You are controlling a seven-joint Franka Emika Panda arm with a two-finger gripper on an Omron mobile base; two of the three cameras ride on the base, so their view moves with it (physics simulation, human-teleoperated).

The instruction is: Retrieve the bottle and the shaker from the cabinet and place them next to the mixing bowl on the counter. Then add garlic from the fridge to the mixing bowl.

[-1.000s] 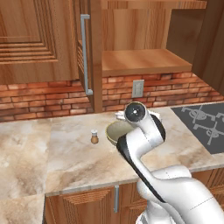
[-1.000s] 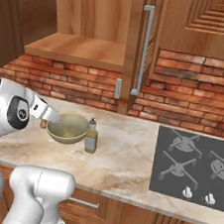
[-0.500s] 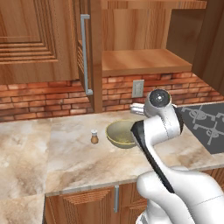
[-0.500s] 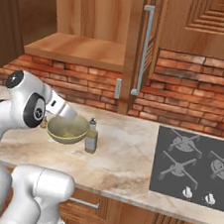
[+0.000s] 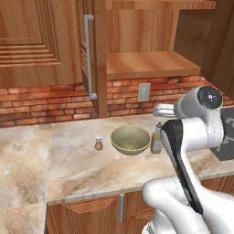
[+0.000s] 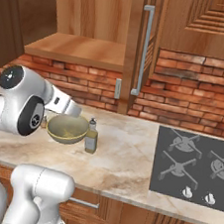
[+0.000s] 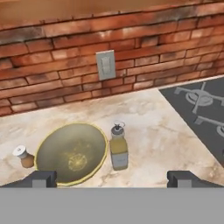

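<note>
The shaker (image 5: 98, 142) is standing upright on the desk (image 5: 73, 169), its long axis vertical and its pale top pointing up, just beside the left side of the mixing bowl (image 5: 130, 139) but not touching it. In the hand view the shaker (image 7: 23, 156) is sitting at the far left, brown below and white above. The mixing bowl (image 7: 71, 152) is resting mouth-up toward the back edge of the desk, below the brick wall (image 5: 45, 100), with a lighter rim showing all round. Right of it, just beside the rim, the bottle (image 7: 118, 148) is standing upright, its narrow neck and grey cap pointing straight up and its olive-yellow body resting on the stone; whether it is touching the bowl cannot be told. In the right base view the bottle (image 6: 91, 137) is standing on the side of the mixing bowl (image 6: 67, 128) nearer the hob (image 6: 196, 167), which is lying flush in the right part of the desk (image 6: 122, 160). Above, the cabinet (image 5: 151, 59) is standing open, its wooden shelf bare and its long bar handle (image 5: 88, 55) hanging vertical.

The white arm is bending sharply at the elbow, its forearm reaching back over the bottle. The end effector (image 7: 113, 178) is hanging above the front of the bowl and bottle, looking down and toward the wall, its jaws spread wide apart and gripping nothing.
</note>
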